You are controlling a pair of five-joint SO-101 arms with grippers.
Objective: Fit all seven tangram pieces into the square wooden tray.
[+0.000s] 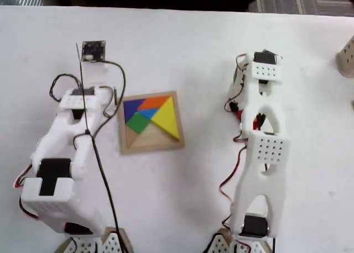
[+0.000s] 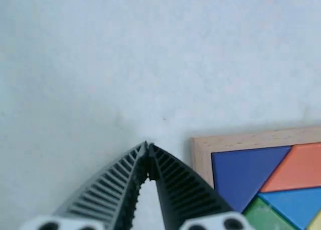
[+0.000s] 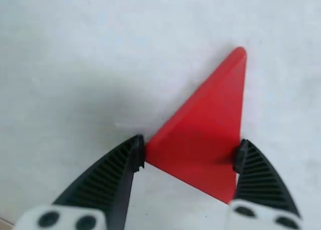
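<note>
I read the left gripper [image 2: 148,149] as empty, jaws pressed together, with a corner of the square wooden tray [image 2: 200,145] just beside its tips, to its right. The right gripper [image 3: 188,152] is clamped on the red triangle [image 3: 210,114], one tip on each edge, apex pointing straight ahead of it. I judge the carry runs leftward from this gripper, towards the tray's bare wood

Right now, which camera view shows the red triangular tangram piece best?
The right wrist view: the red triangular tangram piece lies flat in the middle, with the right gripper touching it on both sides. The high view gives a red sliver under the right arm. The left wrist view faces the corner of the square wooden tray.
</note>
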